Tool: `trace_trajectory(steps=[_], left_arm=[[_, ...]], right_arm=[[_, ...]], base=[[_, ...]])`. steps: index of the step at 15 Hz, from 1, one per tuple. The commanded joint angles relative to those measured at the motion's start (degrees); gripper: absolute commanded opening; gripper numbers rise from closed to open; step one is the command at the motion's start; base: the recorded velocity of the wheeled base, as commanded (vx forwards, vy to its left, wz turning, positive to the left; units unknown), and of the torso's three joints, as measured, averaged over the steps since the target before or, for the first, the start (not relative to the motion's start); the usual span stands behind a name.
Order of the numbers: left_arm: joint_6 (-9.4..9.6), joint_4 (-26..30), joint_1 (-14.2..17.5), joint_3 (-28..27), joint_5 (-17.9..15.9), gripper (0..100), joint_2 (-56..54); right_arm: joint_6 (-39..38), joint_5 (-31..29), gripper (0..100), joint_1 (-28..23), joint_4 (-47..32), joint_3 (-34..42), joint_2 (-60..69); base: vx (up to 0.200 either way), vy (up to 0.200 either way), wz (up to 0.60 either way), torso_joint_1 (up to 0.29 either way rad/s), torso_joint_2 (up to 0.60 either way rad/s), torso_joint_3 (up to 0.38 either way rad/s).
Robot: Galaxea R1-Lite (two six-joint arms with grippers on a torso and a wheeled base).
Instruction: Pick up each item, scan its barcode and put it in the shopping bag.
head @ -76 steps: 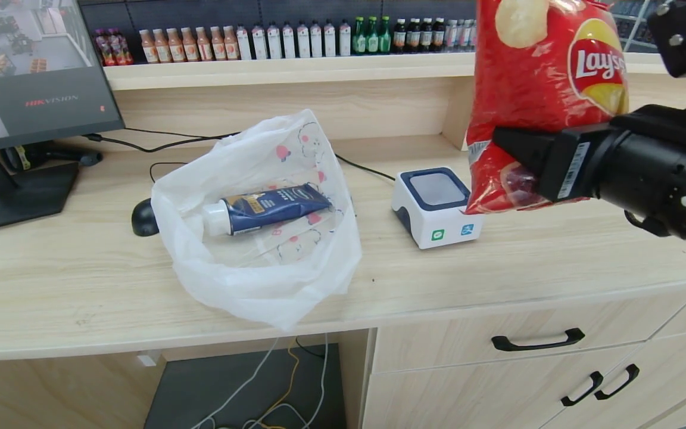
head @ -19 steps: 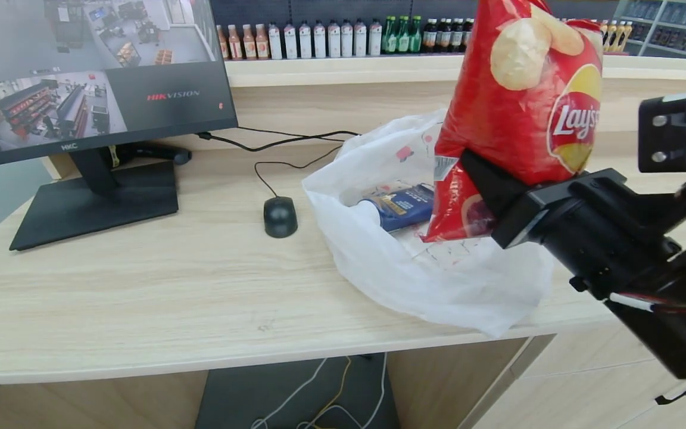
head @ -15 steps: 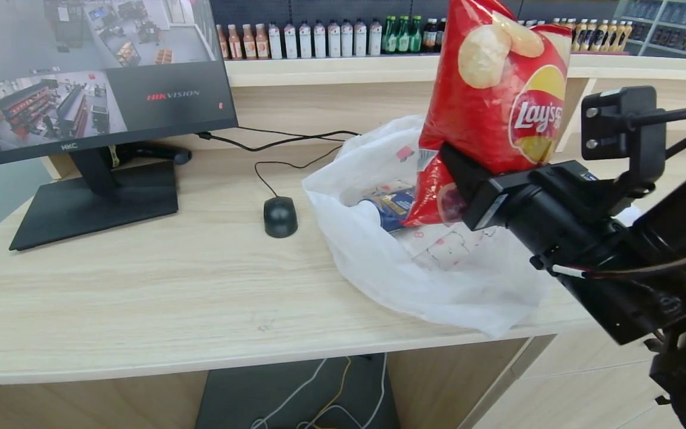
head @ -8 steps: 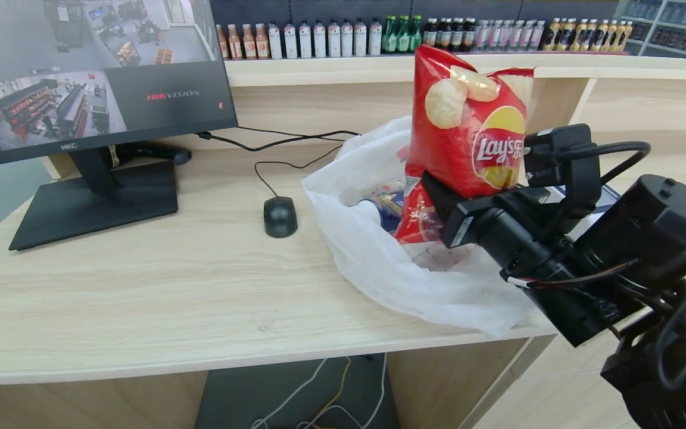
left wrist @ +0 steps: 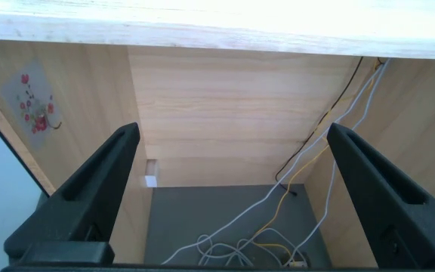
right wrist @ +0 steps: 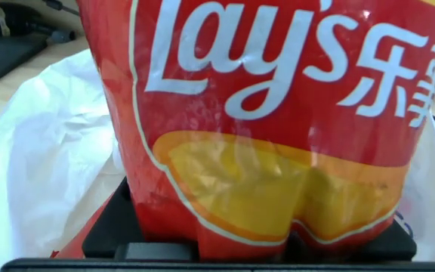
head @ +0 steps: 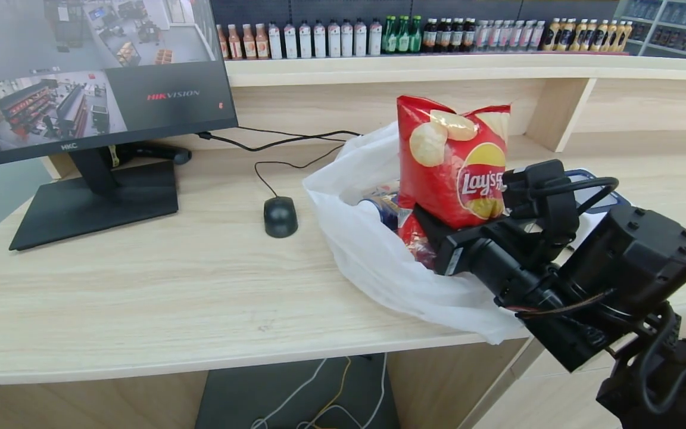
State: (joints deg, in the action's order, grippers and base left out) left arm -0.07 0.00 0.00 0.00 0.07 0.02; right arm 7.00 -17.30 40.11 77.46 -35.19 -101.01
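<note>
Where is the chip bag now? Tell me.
Head view, right of centre: the chip bag stands upright in the right pincer, its lower end inside the shopping bag.

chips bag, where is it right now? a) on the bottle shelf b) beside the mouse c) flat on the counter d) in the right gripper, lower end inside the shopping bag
D: the right gripper clamps the chips bag upright, its lower end inside the shopping bag.

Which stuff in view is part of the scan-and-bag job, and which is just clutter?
Job: chip bag, held by the right gripper; shopping bag; blue tube inside it; scanner.
Lying about: monitor; mouse; row of bottles.
</note>
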Motion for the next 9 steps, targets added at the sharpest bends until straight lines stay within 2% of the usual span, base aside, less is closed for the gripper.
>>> trace_trajectory(steps=[1, 9], left_arm=[[-0.01, 0.0, 0.0, 0.0, 0.0, 100, 0.0], [-0.01, 0.0, 0.0, 0.0, 0.0, 100, 0.0]], right_arm=[[-0.8, 0.0, 0, 0.3, 0.0, 1.5, 0.6], [-0.9, 0.2, 0, 0.4, -0.2, 2.9, -0.9]], base=[[0.000, 0.000, 0.00, 0.000, 0.00, 0.000], [0.000, 0.000, 0.00, 0.000, 0.00, 0.000]])
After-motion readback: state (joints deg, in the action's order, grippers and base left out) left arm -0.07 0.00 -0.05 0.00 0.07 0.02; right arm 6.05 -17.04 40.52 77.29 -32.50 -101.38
